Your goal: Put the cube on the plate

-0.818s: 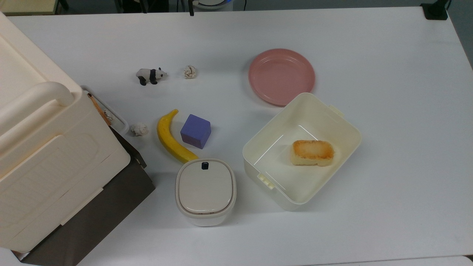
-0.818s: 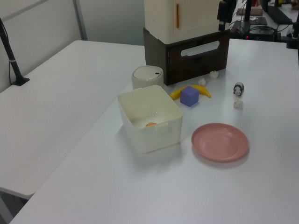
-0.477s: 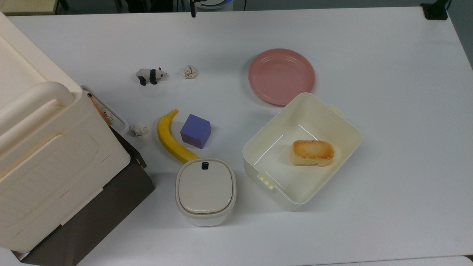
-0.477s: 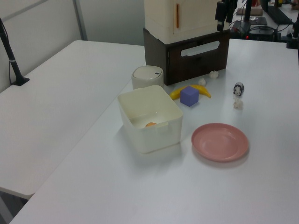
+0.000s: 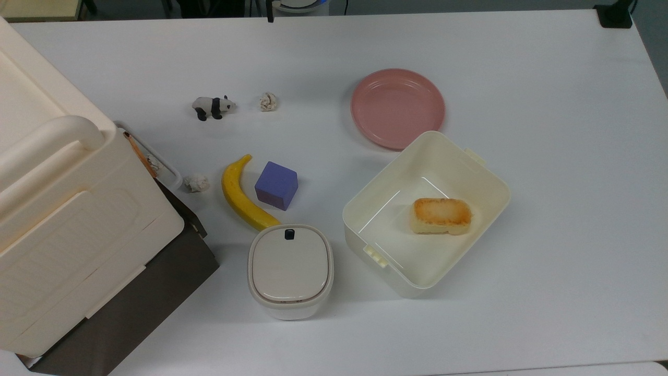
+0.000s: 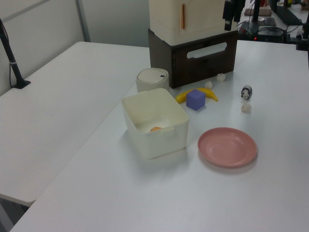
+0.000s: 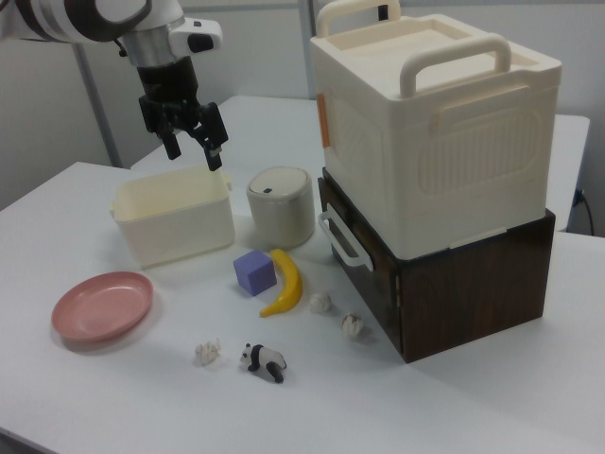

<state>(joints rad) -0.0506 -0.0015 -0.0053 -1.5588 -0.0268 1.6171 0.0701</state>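
The cube (image 5: 276, 185) sits on the counter (image 5: 548, 156) just beside the banana (image 5: 241, 194), well apart from the plate (image 5: 397, 107). Matte purple-blue, crisp-edged; it looks stiff and light (pinch two opposite flat faces). The gripper (image 7: 197, 145) hangs open, high up, away from the tub (image 7: 175, 219).

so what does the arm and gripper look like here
In the right view, the arm has glossy white rounded shells with dark bands at the joints. A white wrist block carries a small dark mark on its side. Below it hangs the black gripper, boxy and dark, with two black fingers spread apart.
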